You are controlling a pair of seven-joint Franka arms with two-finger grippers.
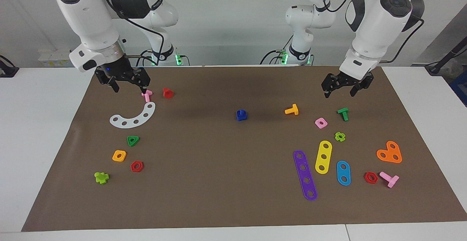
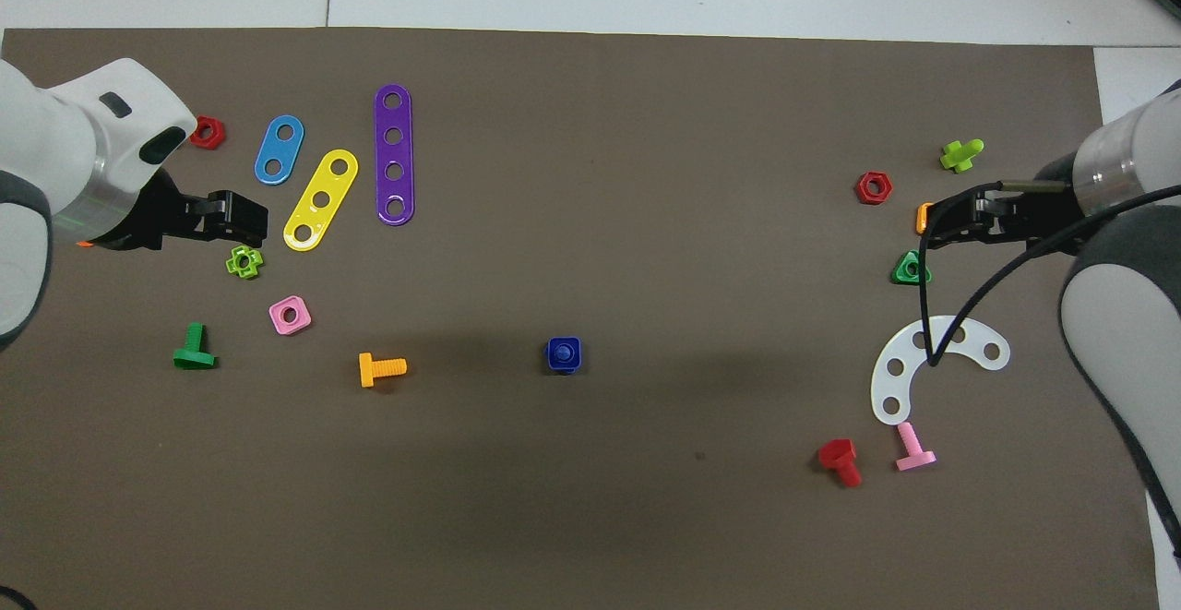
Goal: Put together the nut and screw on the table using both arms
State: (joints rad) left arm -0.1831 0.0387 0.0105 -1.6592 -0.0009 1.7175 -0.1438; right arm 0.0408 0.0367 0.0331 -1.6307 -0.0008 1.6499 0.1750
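The dark-blue nut [image 1: 241,117] and the dark-blue screw [image 1: 240,112] stand together as one piece in the middle of the brown mat [image 1: 219,182]. The square nut [image 2: 564,353] sits around the shaft, whose end [image 2: 563,351] shows in its hole. The triangular head is hidden. My left gripper [image 1: 340,89] is open and empty, raised over the mat at the left arm's end near a green screw [image 1: 343,113]. My right gripper [image 1: 128,85] is open and empty, raised over the right arm's end by an orange square nut. In the overhead view the left gripper [image 2: 242,219] and the right gripper [image 2: 930,227] keep well apart from the blue piece.
At the left arm's end lie an orange screw [image 1: 292,110], a pink square nut [image 1: 321,123], purple [image 1: 305,174], yellow [image 1: 323,156] and blue [image 1: 343,173] strips and an orange heart plate [image 1: 389,152]. At the right arm's end lie a white curved plate [image 1: 134,117], a red screw [image 1: 168,93], a green triangular nut [image 1: 132,140] and an orange square nut [image 1: 119,155].
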